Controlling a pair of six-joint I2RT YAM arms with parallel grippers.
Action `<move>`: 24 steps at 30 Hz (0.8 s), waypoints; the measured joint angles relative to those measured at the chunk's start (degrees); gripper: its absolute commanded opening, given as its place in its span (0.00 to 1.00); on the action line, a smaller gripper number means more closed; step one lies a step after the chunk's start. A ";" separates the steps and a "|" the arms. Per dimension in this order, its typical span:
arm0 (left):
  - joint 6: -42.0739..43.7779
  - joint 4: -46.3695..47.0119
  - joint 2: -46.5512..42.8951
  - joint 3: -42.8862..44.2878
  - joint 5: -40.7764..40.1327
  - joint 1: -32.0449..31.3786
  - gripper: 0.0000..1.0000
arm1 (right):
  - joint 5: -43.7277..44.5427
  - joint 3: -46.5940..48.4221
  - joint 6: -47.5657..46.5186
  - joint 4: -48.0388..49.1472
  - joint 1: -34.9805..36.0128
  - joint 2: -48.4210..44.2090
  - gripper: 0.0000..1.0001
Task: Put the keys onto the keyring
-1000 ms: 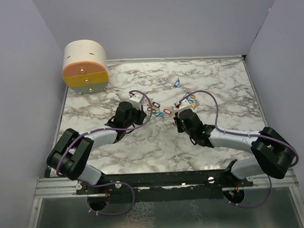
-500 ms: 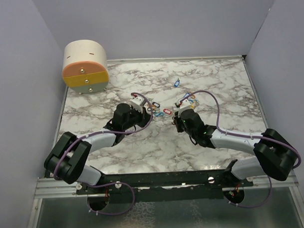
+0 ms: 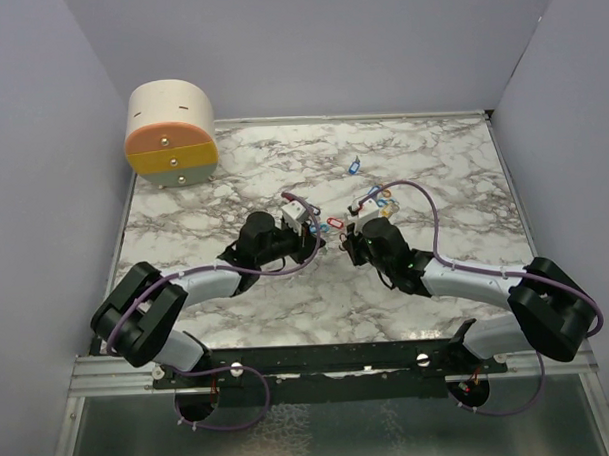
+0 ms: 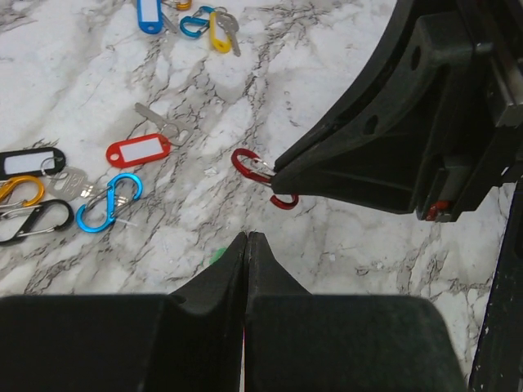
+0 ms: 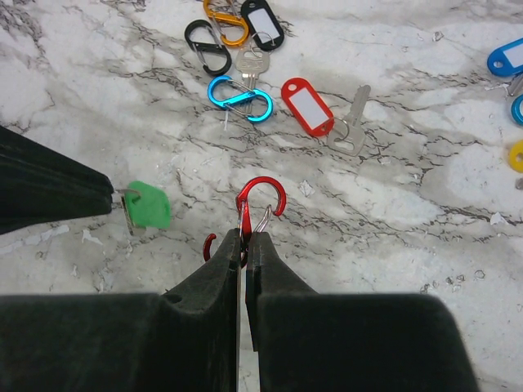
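Note:
The keyring is a red S-shaped carabiner (image 5: 260, 179), pinched at its middle by my shut right gripper (image 5: 243, 235) just above the marble table. Its upper hook points away from me. My left gripper (image 4: 247, 237) is shut on a green key (image 5: 149, 204), holding it by its metal end. That key hangs a short way left of the keyring without touching it. In the left wrist view only a green sliver (image 4: 216, 256) shows beside the fingers, and the keyring (image 4: 242, 161) sticks out of the right gripper's tip. From above, the left gripper (image 3: 318, 242) and right gripper (image 3: 349, 246) nearly meet.
Loose on the marble beyond the grippers lie a red-tagged key (image 5: 308, 104), a blue carabiner (image 5: 239, 92), a black carabiner (image 5: 208, 45), a black tag (image 5: 263, 20) and blue and yellow keys (image 4: 219, 33). A single blue key (image 3: 354, 166) lies farther back. A round drawer box (image 3: 171, 133) stands at the back left.
My left arm has swung right, bringing its gripper and the green key close to the right gripper. The right arm has hardly moved.

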 measured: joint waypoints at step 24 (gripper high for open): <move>1.33 0.59 4.66 3.96 -0.17 -5.09 0.00 | -1.79 0.00 0.00 0.35 0.00 -2.03 0.01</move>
